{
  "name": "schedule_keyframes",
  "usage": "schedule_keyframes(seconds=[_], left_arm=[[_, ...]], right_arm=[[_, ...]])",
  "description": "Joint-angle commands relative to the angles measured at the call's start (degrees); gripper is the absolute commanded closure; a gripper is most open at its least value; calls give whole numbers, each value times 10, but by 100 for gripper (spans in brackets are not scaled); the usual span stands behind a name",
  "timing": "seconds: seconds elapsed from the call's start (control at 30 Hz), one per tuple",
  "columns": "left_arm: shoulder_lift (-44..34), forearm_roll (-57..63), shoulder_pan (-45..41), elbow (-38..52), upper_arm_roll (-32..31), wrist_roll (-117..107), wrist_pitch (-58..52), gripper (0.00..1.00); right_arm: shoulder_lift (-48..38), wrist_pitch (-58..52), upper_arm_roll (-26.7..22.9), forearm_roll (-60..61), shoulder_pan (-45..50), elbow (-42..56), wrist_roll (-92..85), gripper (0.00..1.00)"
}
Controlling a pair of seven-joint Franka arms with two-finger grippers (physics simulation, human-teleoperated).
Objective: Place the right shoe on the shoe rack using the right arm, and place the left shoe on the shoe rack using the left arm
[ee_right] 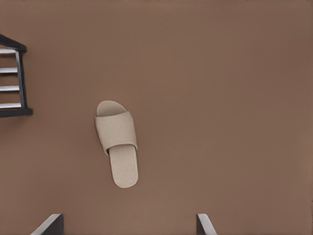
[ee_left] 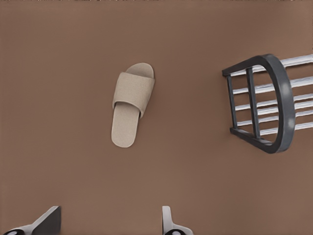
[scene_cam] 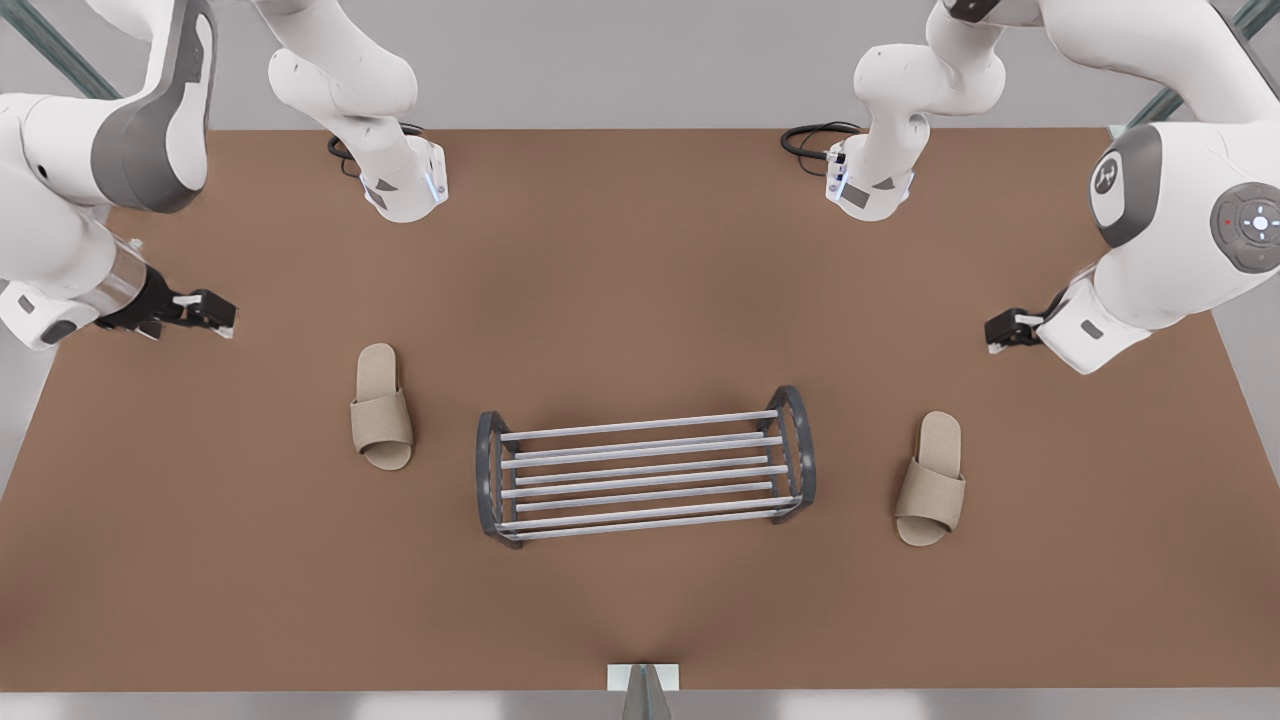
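The shoe rack of pale bars between dark arched ends stands mid-table with nothing on it. The left shoe, a beige slipper, lies flat on the table on the front view's right. My left gripper hangs open above and behind it; the left wrist view has that slipper beyond the fingertips, beside a rack end. The right shoe lies on the front view's left. My right gripper is open, well apart from it; the right wrist view shows the slipper and a rack end.
The brown table spreads wide around the rack. Both arm bases stand at the far edge with black cables. A small grey post sits at the near edge.
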Motion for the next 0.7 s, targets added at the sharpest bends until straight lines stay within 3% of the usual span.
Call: schedule_keyframes(seconds=[0.0, 0.07, 0.1, 0.23, 0.33, 0.4, 0.47, 0.57, 0.67], left_arm=[[1, -2, 0, 0, 0, 10, 25, 0], [1, 0, 0, -23, 1, 23, 61, 0], [-16, 4, -1, -77, 9, 60, 118, 0], [-36, -161, -2, -238, 67, -125, 319, 0], [-53, -371, -2, -378, 70, -147, 493, 0], [-55, -487, -2, -423, 71, -152, 558, 0], [-44, -491, -5, -447, 70, -254, 618, 0], [-38, -591, -2, -467, 90, -265, 610, 0], [-15, -677, 1, -468, 111, -201, 591, 0]], right_arm=[[-4, 30, 3, 10, 5, 0, -22, 0], [-3, 35, 4, 11, 13, -2, -21, 0], [-7, 34, 20, 12, 16, -7, -22, 0], [-58, 99, 135, -2, 15, -108, -25, 0], [-85, 262, 191, -102, 8, -230, -76, 0], [-86, 373, 191, -155, 5, -311, -92, 0], [-94, 472, 191, -194, -10, -382, -92, 0], [-87, 566, 198, -434, -17, -415, -91, 0], [-73, 740, 194, -726, -70, -443, -85, 0]])
